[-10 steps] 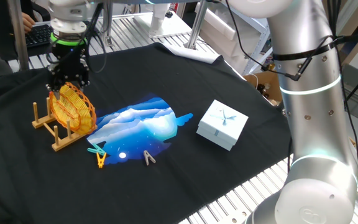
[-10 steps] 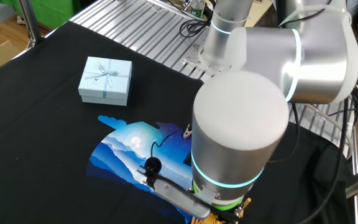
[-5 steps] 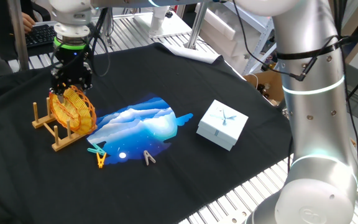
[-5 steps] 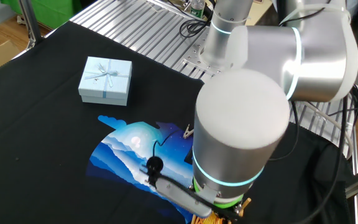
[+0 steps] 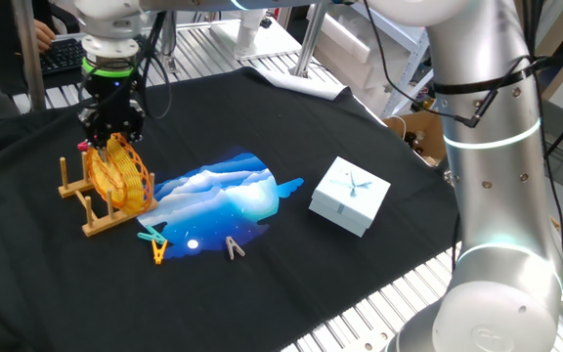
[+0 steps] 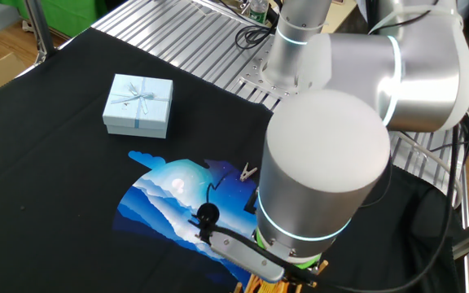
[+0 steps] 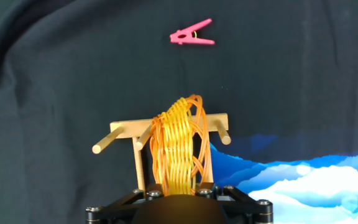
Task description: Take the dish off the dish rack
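The yellow-orange woven dish (image 5: 120,172) stands on edge between the pegs of the light-wood dish rack (image 5: 90,211) at the left of the black cloth. My gripper (image 5: 109,135) is directly above, shut on the dish's top rim. In the hand view the dish (image 7: 179,146) runs up from the rack (image 7: 126,129) into my gripper (image 7: 178,190), and the fingertips are hidden behind its rim. In the other fixed view only an orange sliver of the dish (image 6: 259,286) shows under the arm.
A blue-and-white mat (image 5: 223,200) lies just right of the rack, with coloured clothes pegs (image 5: 154,244) and another (image 5: 234,247) at its front edge. A pale blue gift box (image 5: 350,196) sits further right. A pink peg (image 7: 192,35) lies beyond the rack.
The dish has turned more upright in my grip, and the rack has shifted slightly to the right with it. The gripper stays closed on the rim.
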### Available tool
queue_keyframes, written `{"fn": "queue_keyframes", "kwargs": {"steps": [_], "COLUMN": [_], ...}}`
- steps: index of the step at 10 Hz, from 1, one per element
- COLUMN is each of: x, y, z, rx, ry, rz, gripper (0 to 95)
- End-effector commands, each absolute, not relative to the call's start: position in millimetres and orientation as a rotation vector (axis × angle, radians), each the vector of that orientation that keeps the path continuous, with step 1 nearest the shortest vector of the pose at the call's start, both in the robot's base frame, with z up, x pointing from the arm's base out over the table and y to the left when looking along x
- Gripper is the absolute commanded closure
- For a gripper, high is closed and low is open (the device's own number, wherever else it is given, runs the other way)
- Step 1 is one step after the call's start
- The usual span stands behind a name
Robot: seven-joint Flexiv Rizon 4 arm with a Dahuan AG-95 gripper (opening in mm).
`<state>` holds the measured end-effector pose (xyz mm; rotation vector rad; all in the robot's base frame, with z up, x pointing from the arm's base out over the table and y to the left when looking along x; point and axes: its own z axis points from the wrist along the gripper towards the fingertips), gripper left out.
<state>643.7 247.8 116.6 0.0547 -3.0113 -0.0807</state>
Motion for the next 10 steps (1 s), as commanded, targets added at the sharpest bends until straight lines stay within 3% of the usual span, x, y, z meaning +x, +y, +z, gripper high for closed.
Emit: {"fn": "queue_keyframes", "kwargs": {"steps": [1,10], "x": [646.8,645.3], "y": [249.2,249.3], "z": [116.6,122.0], "rx": [0.049,-0.027], "ry": [-2.995,-2.938], "rz": [-0.083,-0.221], "gripper": [95.0,95.0]}}
